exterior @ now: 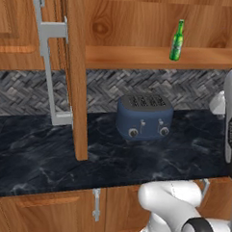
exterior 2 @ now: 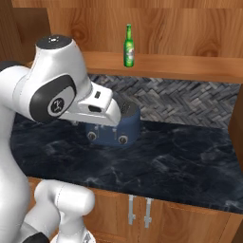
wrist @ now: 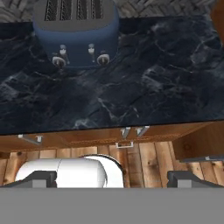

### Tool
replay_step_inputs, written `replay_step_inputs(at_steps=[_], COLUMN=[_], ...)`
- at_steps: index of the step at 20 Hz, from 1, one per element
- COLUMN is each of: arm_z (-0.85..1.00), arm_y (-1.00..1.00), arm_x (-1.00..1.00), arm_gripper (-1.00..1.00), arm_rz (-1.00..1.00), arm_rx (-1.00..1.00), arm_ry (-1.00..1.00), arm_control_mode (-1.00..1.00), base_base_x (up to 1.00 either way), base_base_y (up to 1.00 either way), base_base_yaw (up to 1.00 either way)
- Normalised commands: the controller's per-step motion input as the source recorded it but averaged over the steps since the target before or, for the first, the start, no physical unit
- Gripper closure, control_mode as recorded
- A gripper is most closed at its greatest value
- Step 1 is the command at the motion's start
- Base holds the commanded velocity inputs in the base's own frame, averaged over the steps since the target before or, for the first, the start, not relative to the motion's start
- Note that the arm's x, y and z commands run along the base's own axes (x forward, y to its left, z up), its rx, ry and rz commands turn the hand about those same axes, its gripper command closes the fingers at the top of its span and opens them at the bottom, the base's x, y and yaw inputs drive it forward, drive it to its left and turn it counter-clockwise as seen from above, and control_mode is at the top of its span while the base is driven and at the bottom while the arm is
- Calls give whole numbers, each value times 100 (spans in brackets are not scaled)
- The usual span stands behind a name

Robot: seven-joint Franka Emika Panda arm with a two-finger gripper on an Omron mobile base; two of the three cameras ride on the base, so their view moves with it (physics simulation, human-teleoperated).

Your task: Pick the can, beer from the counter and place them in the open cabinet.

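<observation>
Left base view: the beer (exterior: 177, 40) stands upright on the cabinet (exterior: 154, 58) shelf, above the toaster (exterior: 144, 116). Right base view: the arm crosses over the toaster; the counter (exterior 2: 180, 156) lies bare to its right. Hand view: the fingertips (wrist: 41, 178) sit wide apart, holding nothing, facing marble; I can't spot the can.

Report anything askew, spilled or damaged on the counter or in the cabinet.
Nothing stands out. The beer stands upright on the cabinet shelf, the blue toaster sits squarely on the counter, and no spills show.
</observation>
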Motion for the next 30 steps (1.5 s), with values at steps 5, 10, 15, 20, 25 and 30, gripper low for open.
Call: replay_step_inputs(at_steps=[5, 10, 15, 20, 25, 30], arm_z=[-16, -6, -1, 0, 0, 0], arm_y=[40, 22, 0, 0, 0, 0], arm_x=[-27, -6, -1, -6, 0, 0], arm_gripper=[-100, -100, -100, -100, -100, -100], arm_rz=[0, 0, 0, 0, 0, 0], arm_rx=[-1, 0, 0, 0, 0, 0], arm_ry=[8, 1, 0, 0, 0, 0], arm_control_mode=[-100, -100, -100, -100, 100, 100], base_base_x=[0, 0, 0, 0, -53, -99], base_base_y=[0, 0, 0, 0, -22, -40], base_base_yaw=[0, 0, 0, 0, -15, -41])
